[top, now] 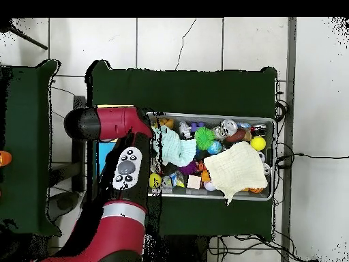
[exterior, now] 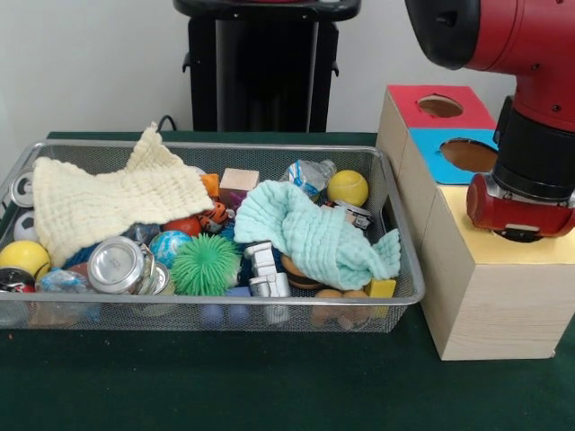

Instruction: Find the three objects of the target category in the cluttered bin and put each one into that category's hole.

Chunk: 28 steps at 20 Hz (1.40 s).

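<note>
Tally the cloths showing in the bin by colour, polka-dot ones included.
Cream waffle cloth: 1
Mint-green cloth: 1
Polka-dot cloth: 0 in view
Total: 2

A cream waffle cloth (exterior: 112, 202) is lying draped over toys far off to the picture-left of the claw, with a crushed silver can (exterior: 121, 265) and a green spiky ball (exterior: 206, 263) sitting below it. A mint-green cloth (exterior: 314, 232) is sprawling nearer the claw, a yellow ball (exterior: 348, 188) resting just behind it.
</note>
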Available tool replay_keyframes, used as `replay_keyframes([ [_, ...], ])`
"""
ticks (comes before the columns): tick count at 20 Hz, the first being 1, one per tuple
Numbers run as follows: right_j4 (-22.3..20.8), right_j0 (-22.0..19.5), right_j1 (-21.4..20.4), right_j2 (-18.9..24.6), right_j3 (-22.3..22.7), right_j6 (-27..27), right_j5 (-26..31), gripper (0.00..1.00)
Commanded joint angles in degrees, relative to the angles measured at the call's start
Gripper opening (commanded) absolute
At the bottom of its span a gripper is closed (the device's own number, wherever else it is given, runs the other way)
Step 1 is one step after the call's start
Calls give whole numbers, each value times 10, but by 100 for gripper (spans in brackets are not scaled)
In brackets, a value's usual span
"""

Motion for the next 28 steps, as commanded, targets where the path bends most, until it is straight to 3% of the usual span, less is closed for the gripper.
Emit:
replay_keyframes([
  [1,14,2,114,19,-18,174,-99,100],
  [4,25,7,116,5,-23,177,-83,100],
  [9,48,7,98,4,-1,198,-121,100],
  [10,58,7,80,6,21,211,-125,100],
  [13,66,-6,36,31,57,176,-105,100],
  [18,75,-1,-36,25,116,156,-48,100],
  [28,69,-17,-149,13,164,83,45,100],
])
